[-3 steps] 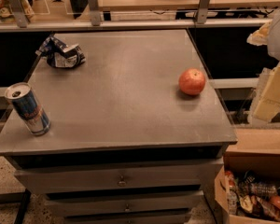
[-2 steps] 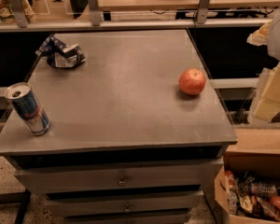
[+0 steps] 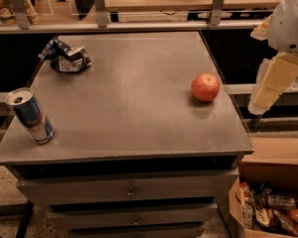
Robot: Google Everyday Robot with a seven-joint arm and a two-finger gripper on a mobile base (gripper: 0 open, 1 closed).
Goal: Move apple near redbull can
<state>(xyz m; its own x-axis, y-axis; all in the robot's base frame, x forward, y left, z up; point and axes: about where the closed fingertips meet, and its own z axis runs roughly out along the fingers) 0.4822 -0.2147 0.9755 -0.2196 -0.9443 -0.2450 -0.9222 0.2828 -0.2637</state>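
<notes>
- Grey table with drawers under its top fills the middle of the view.
- Red-orange apple sits on the top near the right edge, about halfway back, with nothing touching it.
- Blue-and-silver can stands upright near the front-left corner, well apart from the apple, with most of the top's width between them.
- Crumpled blue-and-white bag lies at the back left, behind the can and apart from it.
- White and cream gripper hangs off the table's right side, beyond the edge and just right of the apple, holding nothing that shows; it is open.
- Cardboard box of mixed packets stands on the floor at the lower right, below the gripper.
</notes>
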